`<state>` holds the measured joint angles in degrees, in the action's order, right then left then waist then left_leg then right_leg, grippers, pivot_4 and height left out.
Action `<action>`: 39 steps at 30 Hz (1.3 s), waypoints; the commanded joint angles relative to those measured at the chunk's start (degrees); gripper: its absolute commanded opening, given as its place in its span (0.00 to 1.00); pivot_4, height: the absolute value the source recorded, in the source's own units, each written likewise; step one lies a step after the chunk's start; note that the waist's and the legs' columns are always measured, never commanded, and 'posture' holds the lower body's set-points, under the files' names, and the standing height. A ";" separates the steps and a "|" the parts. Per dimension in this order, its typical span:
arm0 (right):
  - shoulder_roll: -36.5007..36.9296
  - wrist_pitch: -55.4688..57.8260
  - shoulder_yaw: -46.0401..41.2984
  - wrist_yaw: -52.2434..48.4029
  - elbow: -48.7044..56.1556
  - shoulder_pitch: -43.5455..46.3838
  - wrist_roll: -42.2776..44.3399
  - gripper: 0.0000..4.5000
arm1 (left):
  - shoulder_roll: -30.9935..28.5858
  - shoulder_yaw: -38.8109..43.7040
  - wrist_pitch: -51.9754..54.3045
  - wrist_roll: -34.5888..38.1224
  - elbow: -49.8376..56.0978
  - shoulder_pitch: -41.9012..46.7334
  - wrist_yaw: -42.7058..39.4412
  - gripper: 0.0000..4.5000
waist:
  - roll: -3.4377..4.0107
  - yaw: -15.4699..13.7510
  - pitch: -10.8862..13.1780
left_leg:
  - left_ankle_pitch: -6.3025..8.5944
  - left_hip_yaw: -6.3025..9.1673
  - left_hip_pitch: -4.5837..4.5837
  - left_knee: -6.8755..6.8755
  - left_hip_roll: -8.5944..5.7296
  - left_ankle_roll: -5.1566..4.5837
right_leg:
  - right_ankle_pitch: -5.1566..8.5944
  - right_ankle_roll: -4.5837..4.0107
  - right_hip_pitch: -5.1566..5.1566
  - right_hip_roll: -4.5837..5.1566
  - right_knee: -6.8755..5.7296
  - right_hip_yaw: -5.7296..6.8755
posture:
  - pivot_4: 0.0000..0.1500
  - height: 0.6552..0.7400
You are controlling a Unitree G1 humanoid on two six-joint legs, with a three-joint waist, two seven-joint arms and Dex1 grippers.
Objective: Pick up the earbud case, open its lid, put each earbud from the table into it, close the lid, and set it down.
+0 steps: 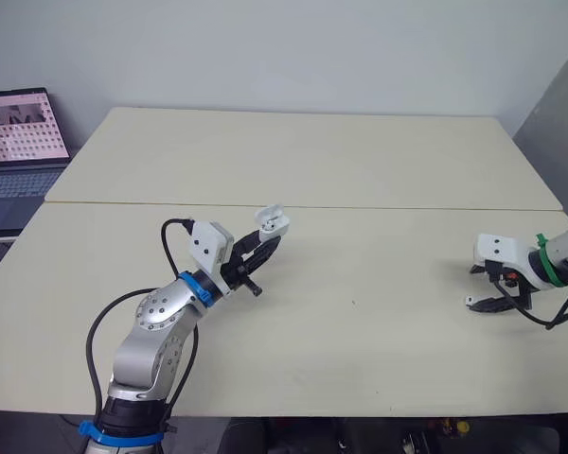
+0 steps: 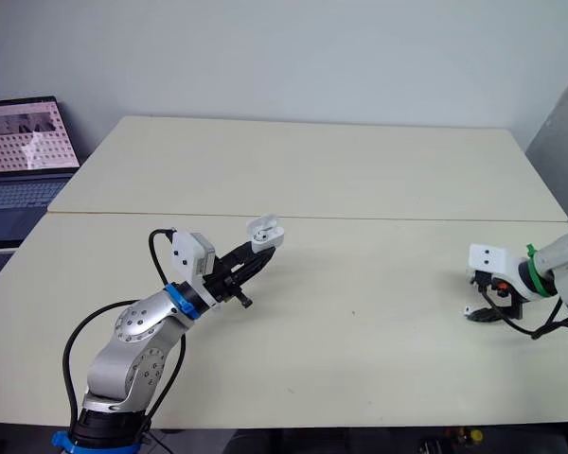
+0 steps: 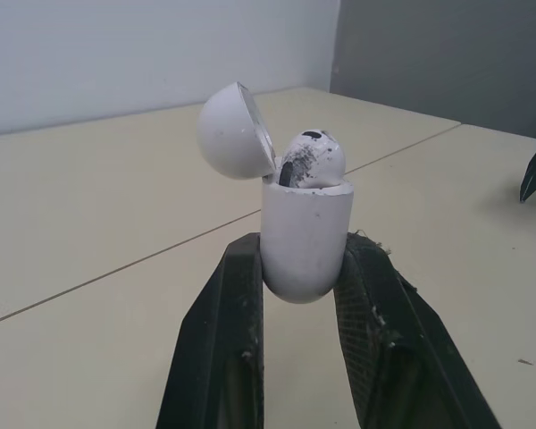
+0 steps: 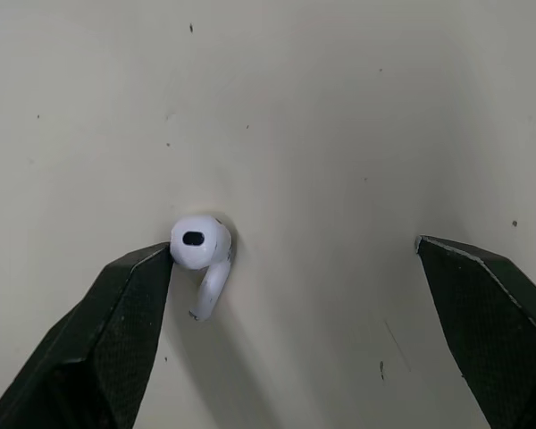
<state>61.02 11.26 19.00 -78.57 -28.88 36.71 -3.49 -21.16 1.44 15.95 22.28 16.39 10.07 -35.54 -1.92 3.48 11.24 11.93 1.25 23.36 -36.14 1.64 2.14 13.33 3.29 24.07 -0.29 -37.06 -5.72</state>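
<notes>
Left gripper (image 1: 265, 244) pinches the open earbud case (image 3: 305, 237), seated earbud (image 3: 311, 159) inside. Well right of the case, the spread right gripper (image 4: 293, 246) touches the loose earbud (image 4: 201, 243).

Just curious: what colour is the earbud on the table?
The earbud is white, clearest in right wrist view.

Bright, even room light, seemingly from above, falls on a pale table (image 1: 360, 161). Shadows are faint and soft-edged. There is a dim smudge on the tabletop beside the earbud (image 4: 201, 246), between the spread fingers of the right gripper (image 4: 295, 248). The white earbud case (image 3: 305, 228), pinched in the left gripper (image 3: 302, 250), is evenly lit, its open lid slightly glossy. A laptop screen (image 1: 19, 123) glows at the far left.
</notes>
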 commanded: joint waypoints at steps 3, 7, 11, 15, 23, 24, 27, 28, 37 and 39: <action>-0.63 0.95 -1.93 0.01 1.90 -0.63 -0.58 1.00 | -0.38 0.41 -0.44 0.55 3.03 0.97 0.14 0.16 | 0.00 0.00 0.00 | 0.00 0.00 -0.03 0.00 0.01 0.00 | -0.01 0.01 -0.01 -0.01 -0.03 0.00 | 1.00 1.00; -0.67 0.28 -2.00 0.05 2.20 -1.19 -1.21 0.80 | -0.20 0.27 -0.44 0.53 3.01 1.17 0.26 0.16 | 0.00 -0.01 0.00 | 0.00 -0.01 -0.02 0.00 0.01 0.00 | -0.03 0.04 -0.02 -0.01 -0.02 -0.01 | 1.00 1.00; -0.20 -0.96 -1.98 -0.18 2.14 -2.01 -1.74 0.48 | -0.05 0.00 -0.54 0.42 3.17 1.00 0.29 0.16 | -0.01 -0.04 -0.01 | 0.00 0.00 -0.03 -0.03 0.00 0.00 | -0.04 0.06 -0.05 -0.01 -0.02 -0.01 | 1.00 1.00; 0.22 -5.20 -1.90 -0.03 0.98 -2.34 -2.96 0.17 | 0.17 -0.25 -0.73 0.27 3.09 1.05 0.36 0.16 | -0.01 -0.04 -0.01 | 0.00 -0.01 -0.06 -0.15 0.00 0.00 | -0.03 0.03 -0.13 0.00 -0.02 -0.01 | 1.00 1.00; -7.55 0.78 -9.40 -0.01 14.05 -2.96 9.37 0.09 | 1.35 -1.01 -1.16 0.54 2.45 1.91 0.13 0.16 | -0.01 0.19 0.00 | 0.00 -0.01 -0.43 -0.17 0.00 0.00 | 0.08 -0.15 -0.51 -0.01 -0.03 -0.05 | 1.00 1.00; -11.23 8.60 -12.16 2.93 19.28 -2.26 14.16 0.09 | 1.45 -1.17 -0.79 1.10 2.42 2.00 -0.38 0.16 | -0.01 0.37 0.00 | 0.00 0.03 -0.43 -0.15 0.03 0.00 | 0.06 -0.11 -0.51 -0.04 -0.06 -0.03 | 1.00 1.00; -20.85 21.75 -18.59 12.29 29.82 0.36 23.74 0.09 | 1.80 -1.19 2.00 4.31 3.37 2.28 -1.33 0.16 | 0.01 0.80 0.01 | 0.00 0.14 -0.44 -0.15 0.08 0.00 | -0.08 0.09 -0.49 -0.13 -0.22 0.01 | 1.00 1.00; -25.32 24.83 -20.98 17.73 32.57 1.56 26.47 0.09 | 1.95 -1.02 3.54 6.04 3.91 2.67 -1.47 0.16 | 0.02 0.78 0.01 | 0.00 0.19 -0.44 -0.15 0.08 0.00 | -0.07 0.09 -0.49 -0.13 -0.24 0.05 | 1.00 1.00; -43.22 30.04 -23.00 38.28 46.64 0.19 32.85 0.09 | -0.49 0.43 10.34 12.58 4.13 5.71 -3.94 0.16 | -0.01 -0.41 0.00 | 0.00 0.21 -0.27 -0.10 0.03 0.01 | -0.06 0.10 -0.46 -0.06 0.02 0.14 | 1.00 1.00; -44.45 29.05 -21.81 39.37 47.19 -0.47 32.62 0.09 | -0.71 0.71 10.91 13.33 3.66 6.58 -4.04 0.16 | 0.00 -0.41 0.00 | 0.00 0.19 -0.27 -0.10 0.03 0.01 | -0.06 0.09 -0.46 -0.04 0.04 0.13 | 1.00 1.00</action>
<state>16.98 41.80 -2.85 -40.47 15.63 36.02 28.33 -21.51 1.10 26.84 33.98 18.17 15.36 -39.21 -1.92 3.07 11.24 11.94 1.41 23.09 -36.24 1.67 2.15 13.27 3.37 23.62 -0.33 -37.02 -5.61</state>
